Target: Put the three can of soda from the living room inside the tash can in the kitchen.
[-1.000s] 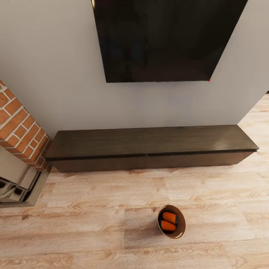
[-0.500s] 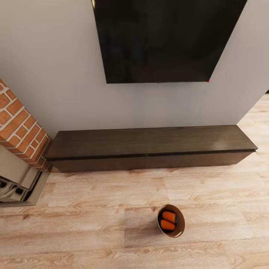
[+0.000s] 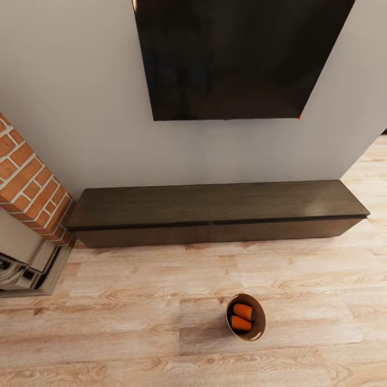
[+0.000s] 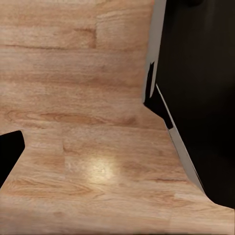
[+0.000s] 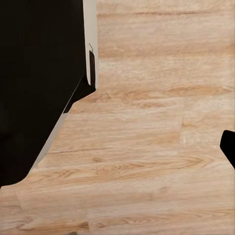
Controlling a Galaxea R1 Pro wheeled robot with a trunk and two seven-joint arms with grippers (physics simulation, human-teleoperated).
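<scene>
Inside the trash can (image 3: 257, 334), two orange cans (image 3: 242, 317) lie sideways.

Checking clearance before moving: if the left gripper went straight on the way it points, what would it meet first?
Probably the wood floor, which lies ahead in the left wrist view; how far off is unclear.

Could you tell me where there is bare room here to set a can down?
The dark bench top under the TV is bare, as is the floor between bench and bin. The bin is crowded: two orange cans fill it.
</scene>
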